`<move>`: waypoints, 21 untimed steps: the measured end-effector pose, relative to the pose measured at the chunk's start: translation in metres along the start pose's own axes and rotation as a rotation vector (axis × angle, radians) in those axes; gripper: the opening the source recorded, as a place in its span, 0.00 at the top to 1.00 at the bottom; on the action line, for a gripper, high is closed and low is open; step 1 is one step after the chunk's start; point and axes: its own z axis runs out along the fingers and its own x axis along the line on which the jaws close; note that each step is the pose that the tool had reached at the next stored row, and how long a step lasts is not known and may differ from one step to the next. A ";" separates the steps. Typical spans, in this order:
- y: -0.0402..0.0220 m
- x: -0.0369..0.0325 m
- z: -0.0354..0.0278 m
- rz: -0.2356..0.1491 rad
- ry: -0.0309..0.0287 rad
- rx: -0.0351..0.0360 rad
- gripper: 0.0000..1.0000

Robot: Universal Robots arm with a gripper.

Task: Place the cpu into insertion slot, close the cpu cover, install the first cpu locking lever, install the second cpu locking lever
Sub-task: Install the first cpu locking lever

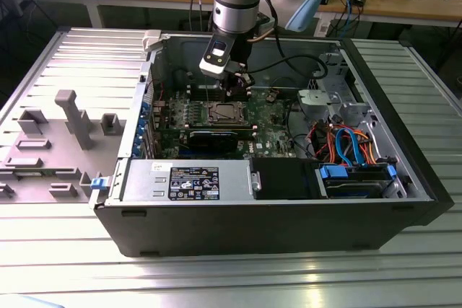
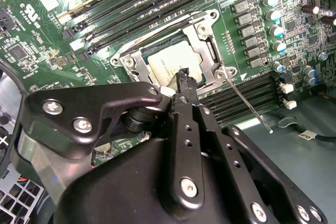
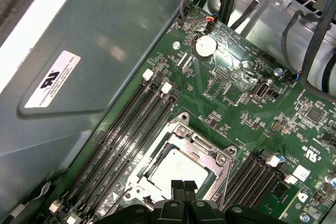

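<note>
My gripper (image 3: 182, 186), fingertips pinched together on nothing, hovers just above the chip (image 3: 176, 170), which sits in its socket (image 2: 128, 59) under the metal cover (image 3: 202, 148). One thin lever (image 2: 247, 103) sticks out loose — a push off-line could scrape the chip or bend that lever

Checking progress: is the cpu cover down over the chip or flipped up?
Down: in both wrist views the cpu cover lies flat, framing the cpu.

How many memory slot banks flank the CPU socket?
2: first bank between the insertion slot and the case wall, second bank on its opposite side. Others may be hidden.
</note>
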 end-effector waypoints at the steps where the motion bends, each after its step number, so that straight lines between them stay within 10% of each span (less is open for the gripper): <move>1: 0.0000 0.0000 0.0000 0.000 0.0000 0.0000 0.89; 21: 0.0000 0.0000 0.0000 -0.017 -0.0002 0.0001 0.89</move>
